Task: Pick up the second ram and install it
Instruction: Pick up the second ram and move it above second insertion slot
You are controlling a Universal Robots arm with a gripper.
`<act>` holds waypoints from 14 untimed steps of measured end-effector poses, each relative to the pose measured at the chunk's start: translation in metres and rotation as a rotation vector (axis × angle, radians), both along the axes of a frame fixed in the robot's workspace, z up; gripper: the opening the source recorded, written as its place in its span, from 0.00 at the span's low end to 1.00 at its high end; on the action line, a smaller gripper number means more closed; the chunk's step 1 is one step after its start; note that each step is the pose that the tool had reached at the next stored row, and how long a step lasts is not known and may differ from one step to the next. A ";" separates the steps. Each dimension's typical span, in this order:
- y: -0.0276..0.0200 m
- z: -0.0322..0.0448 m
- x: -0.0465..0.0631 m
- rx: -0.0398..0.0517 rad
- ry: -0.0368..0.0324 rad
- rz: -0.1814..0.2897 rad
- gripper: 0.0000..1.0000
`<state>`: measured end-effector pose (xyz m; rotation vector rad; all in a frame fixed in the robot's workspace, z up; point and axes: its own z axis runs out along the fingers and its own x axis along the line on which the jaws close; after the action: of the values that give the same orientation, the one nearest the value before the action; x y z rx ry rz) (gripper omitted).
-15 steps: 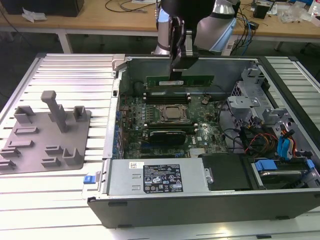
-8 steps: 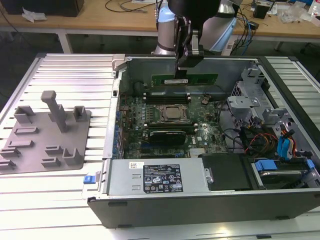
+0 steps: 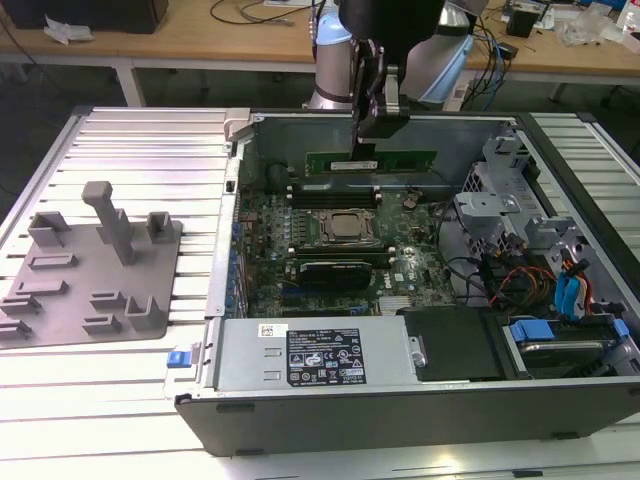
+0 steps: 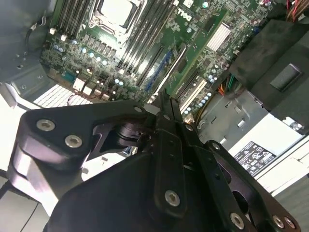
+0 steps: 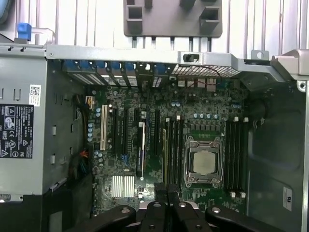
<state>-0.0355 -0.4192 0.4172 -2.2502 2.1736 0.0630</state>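
Note:
In the exterior view the second ram [image 3: 405, 161], a long green stick with a pale label, hangs level above the far side of the open computer case. My gripper [image 3: 366, 148] is shut on its upper edge near the middle. It hovers over the black memory slots [image 3: 330, 192] behind the processor socket [image 3: 345, 227], apart from them. In both wrist views the dark fingers [image 4: 167, 104] [image 5: 166, 189] are pressed together and point down at the motherboard [image 5: 145, 145]. The stick itself shows beyond them in the second wrist view.
The case's far wall [image 3: 400, 122] stands right behind the held stick. A drive cage with cables [image 3: 560, 290] fills the exterior view's right. The power supply [image 3: 320, 350] lies along the near side. A grey holder tray [image 3: 90, 270] sits outside the case at the exterior view's left.

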 end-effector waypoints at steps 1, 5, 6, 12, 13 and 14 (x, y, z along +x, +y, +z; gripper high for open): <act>0.0001 -0.0005 0.001 -0.0001 0.0000 0.000 0.09; 0.0001 -0.0019 0.005 0.0000 0.0001 0.000 0.09; 0.0001 -0.0024 0.007 -0.0001 0.0001 0.000 0.09; 0.0090 -0.0186 0.017 -0.0003 0.0001 0.000 0.09; 0.0115 -0.0223 0.017 0.0000 0.0001 0.000 0.09; 0.0136 -0.0245 0.016 -0.0001 0.0000 0.000 0.09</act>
<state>-0.0198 -0.4056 0.3927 -2.2502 2.1737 0.0629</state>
